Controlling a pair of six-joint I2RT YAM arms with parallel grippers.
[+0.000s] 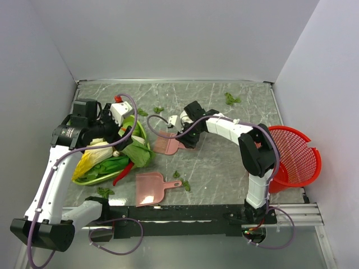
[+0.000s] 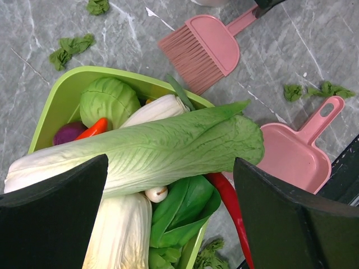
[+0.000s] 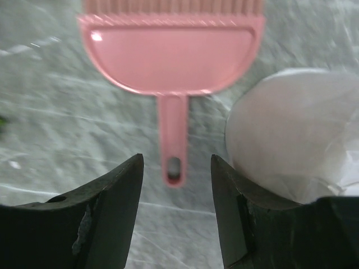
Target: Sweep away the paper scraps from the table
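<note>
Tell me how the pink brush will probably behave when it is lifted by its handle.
The pink brush looks like thin moulded plastic, so it is probably light and stiff. Its handle is narrow and smooth, so it might twist or slip in the right gripper. The bristles look fine, so they likely bend when pushed against the table.
</note>
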